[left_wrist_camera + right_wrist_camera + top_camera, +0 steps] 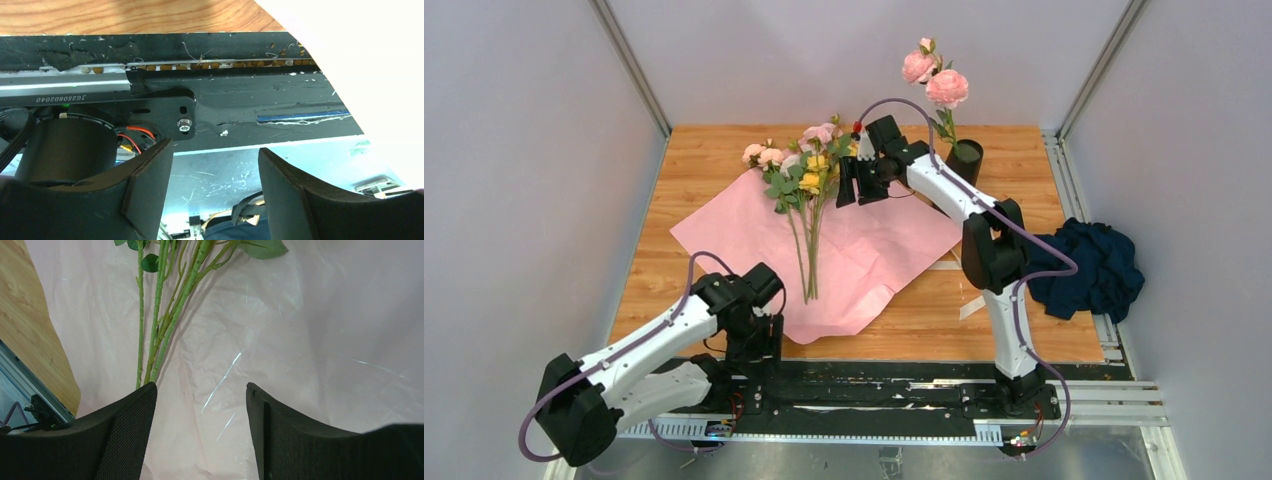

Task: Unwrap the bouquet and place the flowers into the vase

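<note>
Flowers [805,186] lie on pink paper [879,250] across wooden table [659,285]

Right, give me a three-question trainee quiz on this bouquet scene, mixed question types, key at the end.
1. True or false: the flowers already stand in the vase.
2. What lies under the flowers? A) pink wrapping paper B) a metal tray C) a towel
3. What do the right jaws hold?
Key: 1 false, they lie flat; 2 A; 3 nothing, they stand open above the paper.
</note>
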Controlling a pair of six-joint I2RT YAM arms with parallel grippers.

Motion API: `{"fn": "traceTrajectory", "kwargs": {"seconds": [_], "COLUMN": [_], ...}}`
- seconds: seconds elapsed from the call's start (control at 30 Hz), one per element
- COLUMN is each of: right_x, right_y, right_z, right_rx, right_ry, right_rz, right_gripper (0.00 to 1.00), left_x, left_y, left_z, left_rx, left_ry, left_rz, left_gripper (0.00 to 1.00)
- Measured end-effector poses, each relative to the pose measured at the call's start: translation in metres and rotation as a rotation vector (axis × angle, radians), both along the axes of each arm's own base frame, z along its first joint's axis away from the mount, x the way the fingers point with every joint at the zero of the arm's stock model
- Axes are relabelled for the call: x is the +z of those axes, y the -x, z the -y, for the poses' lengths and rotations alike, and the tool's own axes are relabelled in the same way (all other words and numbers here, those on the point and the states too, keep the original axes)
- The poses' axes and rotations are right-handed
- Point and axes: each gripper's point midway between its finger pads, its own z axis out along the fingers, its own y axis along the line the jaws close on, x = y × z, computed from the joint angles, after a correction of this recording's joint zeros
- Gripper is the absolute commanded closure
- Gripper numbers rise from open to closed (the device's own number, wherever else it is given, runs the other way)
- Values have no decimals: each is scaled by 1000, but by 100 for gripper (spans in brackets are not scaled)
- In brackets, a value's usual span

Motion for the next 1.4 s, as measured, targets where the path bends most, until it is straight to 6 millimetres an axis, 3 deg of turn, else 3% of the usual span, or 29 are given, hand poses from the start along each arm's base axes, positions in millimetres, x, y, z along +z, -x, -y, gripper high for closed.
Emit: {"fn": "traceTrajectory", "kwargs": {"seconds": [0.1,0.17,0.37,0.43,0.53,0.7,1.0,1.27,1.4], "right_x": [-3,-2,5,4,-3,-4,-24,-28,-27], "right_y": [-2,-3,-5,-1,10,24,28,29,29], "right_z": [0,-1,-8,-15,-28,-42,-43,-42,-43], "right_rx": [6,7,18,33,64,106,113,113,117], "right_ry": [9,9,-5,-7,-1,-8,8,14,7], "right_rz": [-3,-3,12,12,-2,-10,-53,-62,-61], "right_gripper": [30,30,30,30,30,30,30,30,32], "left_x": [0,11,107,124,109,63,1,-20,-15], "left_y": [-1,-8,-85,-110,-132,-138,-83,-43,-46], "left_z": [-1,0,38,45,46,46,29,10,12], "left_rx": [4,3,6,-14,-68,-150,-241,-267,-256], "left_ry": [-30,-55,51,32,-76,-185,-173,-185,-173], "left_rz": [-18,-15,294,361,340,217,-26,-169,-140], "left_gripper": [33,32,28,28,27,28,29,30,29]}}
